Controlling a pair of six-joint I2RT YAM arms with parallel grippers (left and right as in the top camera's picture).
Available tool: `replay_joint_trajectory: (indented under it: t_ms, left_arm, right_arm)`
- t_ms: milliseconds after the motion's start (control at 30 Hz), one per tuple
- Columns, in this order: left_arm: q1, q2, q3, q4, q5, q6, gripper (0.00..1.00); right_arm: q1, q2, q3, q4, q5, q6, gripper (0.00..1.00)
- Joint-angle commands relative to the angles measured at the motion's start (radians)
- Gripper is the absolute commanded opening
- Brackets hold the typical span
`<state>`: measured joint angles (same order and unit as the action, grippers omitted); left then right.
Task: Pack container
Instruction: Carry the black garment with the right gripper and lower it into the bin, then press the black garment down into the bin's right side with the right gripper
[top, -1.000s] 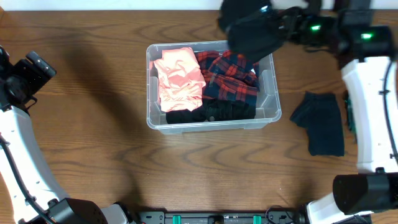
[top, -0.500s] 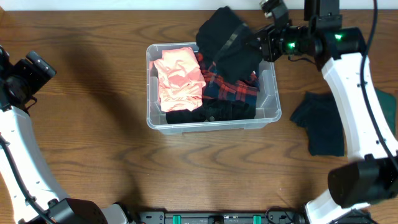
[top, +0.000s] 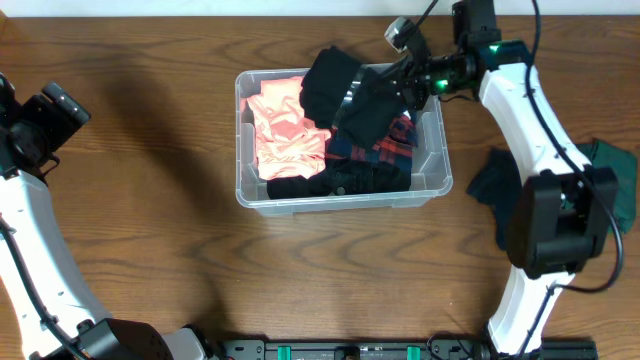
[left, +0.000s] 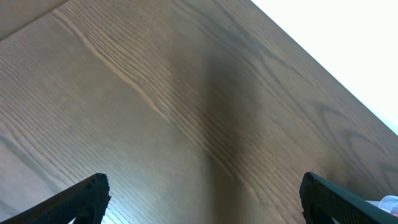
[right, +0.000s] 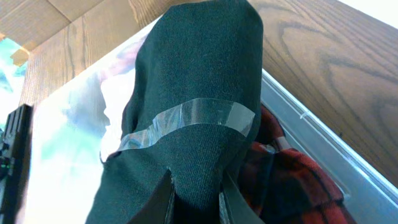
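Note:
The clear plastic container (top: 430, 178) stands mid-table and holds a pink garment (top: 285, 125), a red plaid garment (top: 385, 150) and a black garment (top: 340, 182). My right gripper (top: 400, 85) is shut on a dark folded garment with a clear tape band (top: 345, 92) and holds it over the container's back half. In the right wrist view the fingers (right: 196, 190) pinch this dark garment (right: 199, 81) above the plaid cloth (right: 292, 186) and the container's rim (right: 311, 127). My left gripper (left: 202, 190) is open and empty over bare wood at the far left.
A dark navy garment (top: 515, 195) lies on the table right of the container. A green garment (top: 610, 165) lies at the right edge, partly behind my right arm. The table's back edge runs just behind the container.
My right gripper has carried the dark garment leftward and down, from beyond the container's back right corner to over the container's back half. The left arm has not moved.

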<state>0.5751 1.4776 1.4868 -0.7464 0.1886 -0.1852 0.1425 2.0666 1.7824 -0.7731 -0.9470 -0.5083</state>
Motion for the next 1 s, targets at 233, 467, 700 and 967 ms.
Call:
replay_joint_trajectory:
  t_ms: [233,467,700,967]
  left_arm:
    - [0.003,0.006,0.001,0.003,0.009,0.009,0.98]
    - [0.003,0.006,0.001,0.003,0.009,0.009,0.98]
    - [0.003,0.006,0.001,0.003,0.009,0.009,0.98]
    - [0.003,0.006,0.001,0.003,0.009,0.009,0.98]
  right_arm:
    - [-0.035,0.070,0.006,0.082,0.001,0.098,0.98]
    - [-0.076,0.033,0.074,0.040,-0.007,0.209,0.99]
    - [-0.046,-0.103,0.107,0.017,0.021,0.229,0.97]
    - [0.169,-0.151,0.102,0.023,0.525,0.386,0.04]
